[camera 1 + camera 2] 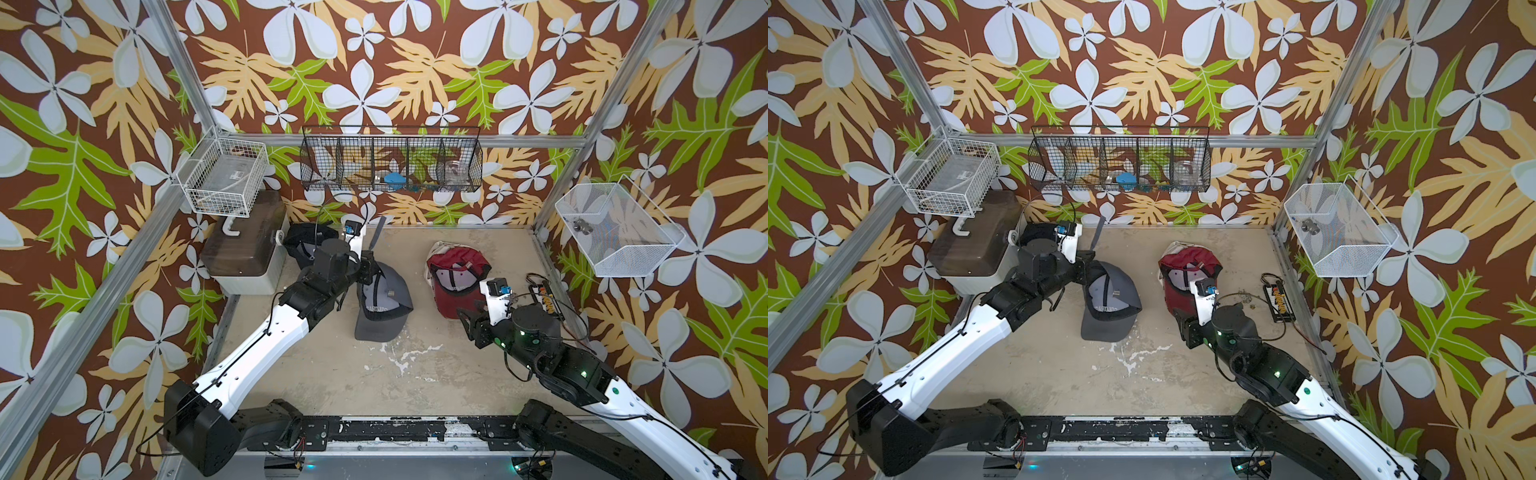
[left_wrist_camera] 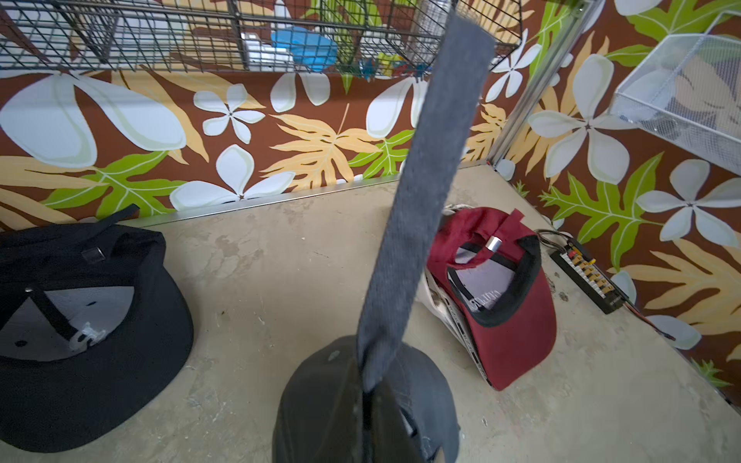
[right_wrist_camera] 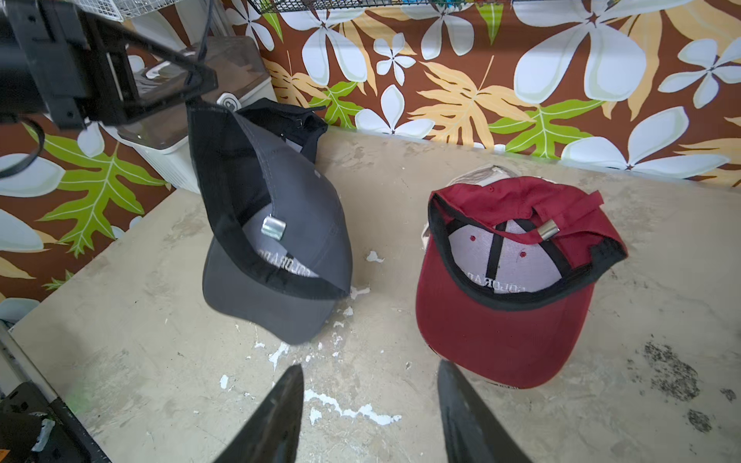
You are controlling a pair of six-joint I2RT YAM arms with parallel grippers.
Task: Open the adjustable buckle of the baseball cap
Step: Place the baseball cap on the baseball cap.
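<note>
Left wrist view: left claw (image 1: 369, 257) pinched tight on grey strap (image 2: 421, 200), free end sticking up past it. From that grip grey cap (image 1: 384, 299) hangs, back raised, brim tip in air above bench (image 1: 316, 374) near centre. Inside cap, buckle (image 3: 273, 228) dangles with strap apparently out of it, so opening looks done or nearly. Next, likely: lower cap, let go. Left arm stretched from front-left corner toward back edge. Further right, right claw (image 3: 369, 401) half parted, empty, hovering just in front of red cap (image 3: 505, 312), arm bent
</note>
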